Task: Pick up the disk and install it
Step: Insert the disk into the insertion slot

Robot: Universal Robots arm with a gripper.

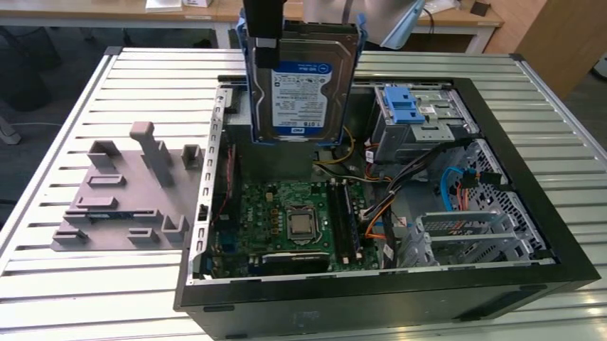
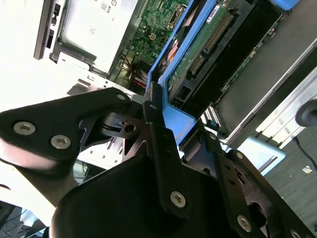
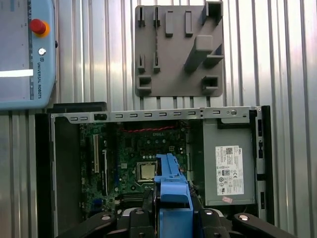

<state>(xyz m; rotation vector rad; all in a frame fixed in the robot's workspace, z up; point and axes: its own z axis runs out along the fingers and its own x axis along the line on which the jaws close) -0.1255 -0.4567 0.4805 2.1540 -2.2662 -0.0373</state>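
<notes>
The disk point(image 1: 303, 78), silver with a white-and-blue label and blue side rails, hangs upright over the back of the open computer case point(image 1: 531, 270). My gripper point(image 1: 264, 28) is shut on its upper end, one black finger lying against the label face. In the second wrist view the gripper point(image 2: 154, 110) clamps the blue rail, and the disk's green circuit-board side point(image 2: 213, 39) runs away from it. In the first wrist view the blue rail point(image 3: 171, 188) stands up between the black fingers point(image 3: 141, 218), above the motherboard.
Inside the case are the motherboard point(image 1: 294, 220), a silver drive cage with a blue latch point(image 1: 410, 106) and a grey box with a white sticker point(image 3: 228, 168). A grey fixture plate point(image 1: 124, 199) lies on the slatted table beside the case. A teach pendant point(image 3: 25, 49) rests nearby.
</notes>
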